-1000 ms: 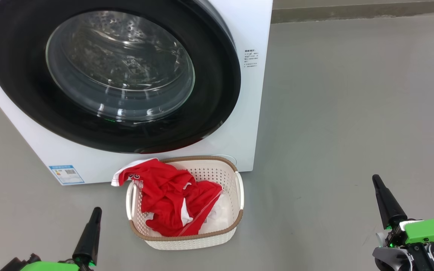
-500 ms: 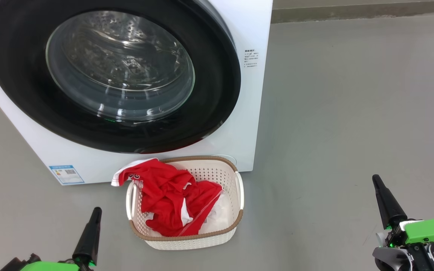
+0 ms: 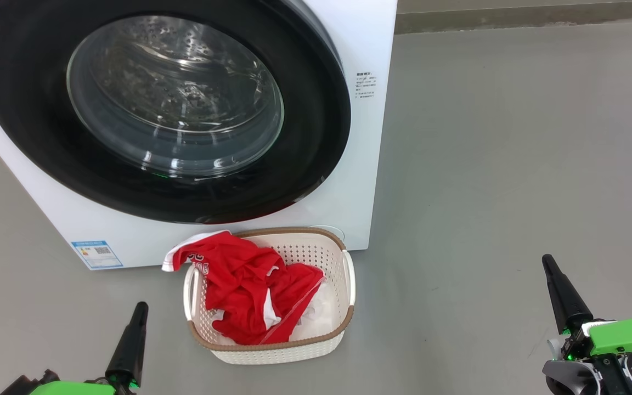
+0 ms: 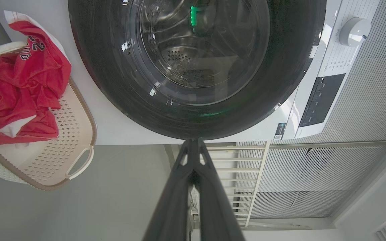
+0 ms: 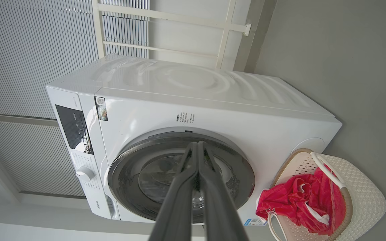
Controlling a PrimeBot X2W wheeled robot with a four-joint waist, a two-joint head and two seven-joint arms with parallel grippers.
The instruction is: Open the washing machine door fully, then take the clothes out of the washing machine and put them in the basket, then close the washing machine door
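Observation:
The white washing machine (image 3: 360, 137) (image 5: 193, 100) stands with its round black-rimmed door (image 3: 316, 126) (image 4: 290, 67) (image 5: 236, 167) shut flat against the front. Through the glass the steel drum shows no fabric. Red clothes (image 3: 244, 285) (image 4: 15, 87) (image 5: 297, 204) lie heaped in the cream basket (image 3: 343, 323) (image 4: 69, 147) (image 5: 364, 204) on the floor right before the machine, one red sleeve hanging over its left rim. My left gripper (image 3: 140, 307) (image 4: 193, 140) rests shut at the lower left. At the lower right my right gripper (image 3: 547, 260) (image 5: 198, 144) is shut too, holding nothing.
Grey floor (image 3: 513, 164) spreads out to the right of the machine. A blue label (image 3: 96, 253) sits on the machine's lower left front. A white slatted wall and rail (image 4: 313, 174) stand beside the machine.

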